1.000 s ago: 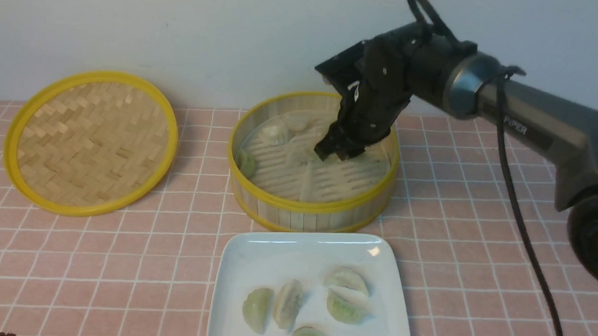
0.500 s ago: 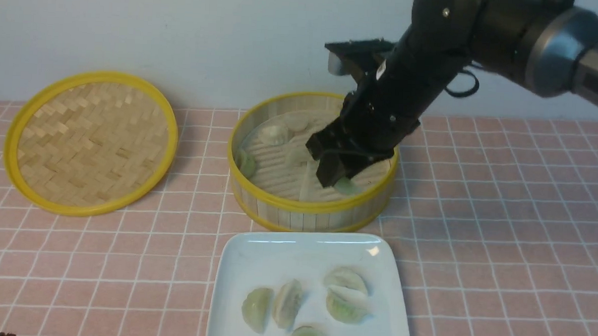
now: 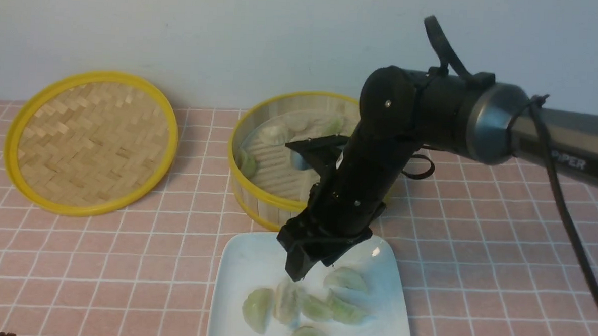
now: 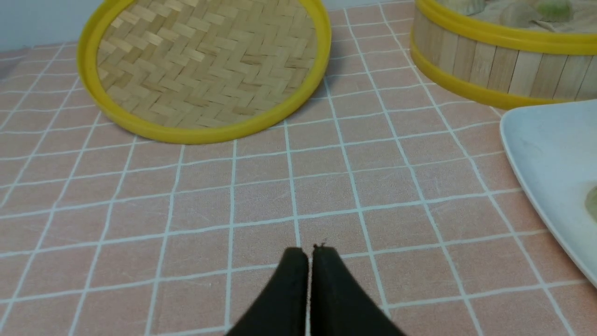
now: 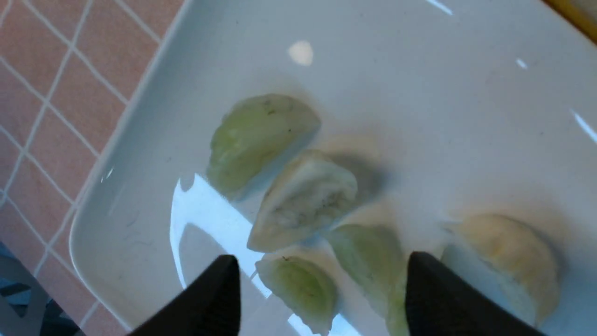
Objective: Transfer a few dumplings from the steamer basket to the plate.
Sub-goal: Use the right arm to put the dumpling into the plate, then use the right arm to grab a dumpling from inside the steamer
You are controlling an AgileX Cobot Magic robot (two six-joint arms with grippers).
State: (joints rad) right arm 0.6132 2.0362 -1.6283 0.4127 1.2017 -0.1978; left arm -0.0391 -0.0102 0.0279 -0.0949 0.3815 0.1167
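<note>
The near edge of the plate (image 3: 254,262) is cut off by the bottom of the front view, so its front corners cannot be seen. Six dumplings (image 3: 257,310) lie on it in a loose cluster toward its near half, several touching. The right wrist view catches all six of them, with two partly hidden behind the fingertips. The right gripper (image 3: 311,263) hangs just above the plate's middle, pointing down at the cluster. In the wrist view its fingers (image 5: 210,298) stand wide apart with nothing between them but the dumplings lying below. The left gripper (image 4: 308,252) does not show in the front view. Its own camera shows the two dark fingers pressed together, gripping nothing, low over bare tabletop (image 4: 186,210) to the plate's left. The tabletop is pink with a white grid of tile lines. Behind the plate and just beside it stands the one steamer basket (image 3: 238,178). The right arm (image 3: 380,156) covers its right half, so its contents cannot be fully counted. On the visible floor, one green dumpling rests against the left wall, a pale one lies farther back, and a green one sits near the far wall. Other pale shapes there are too faint to tell apart. Well to the left lies one round woven lid (image 3: 90,141), yellow-rimmed and apart from the basket. A plain pale wall (image 3: 234,34) closes the scene.
</note>
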